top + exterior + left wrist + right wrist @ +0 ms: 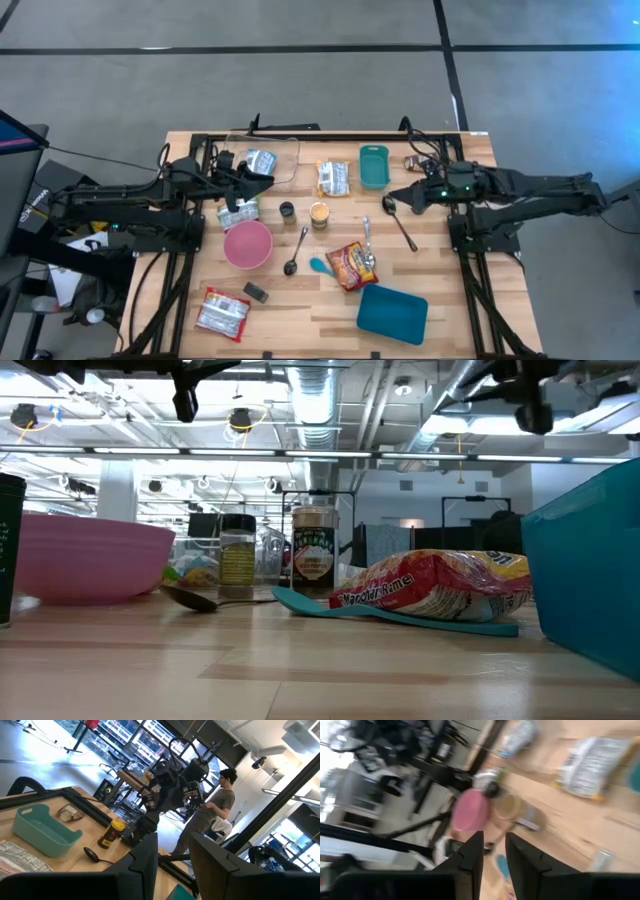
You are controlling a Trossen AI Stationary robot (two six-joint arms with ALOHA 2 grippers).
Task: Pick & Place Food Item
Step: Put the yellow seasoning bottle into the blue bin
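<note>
Two dark arms are hanging over the wooden table [430, 290]. The left gripper [262, 179] is waiting near the clear box [283, 152], and its fingers are a little apart with nothing between them. The right gripper [391, 199] is hovering by a black spoon [399, 224], and its two fingers [472, 855] are showing a small gap and are holding nothing. Several food packets are lying on the table, among them a red one [351, 264] near the middle, a white one [333, 178] at the back, a red and white one [224, 312] near the front left, and one [261, 161] in the clear box. On the red packet, in the low view, words like "Ramen" are showing [385, 593], but they are hard to read. Two little jars are standing side by side, one dark [287, 211] and one yellow [319, 214]. One pink bowl [247, 244] is sitting at the left. Two teal trays are lying there, a small one [374, 166] at the back and a big one [393, 311] at the front. A person [207, 817] is standing in the room behind.
</note>
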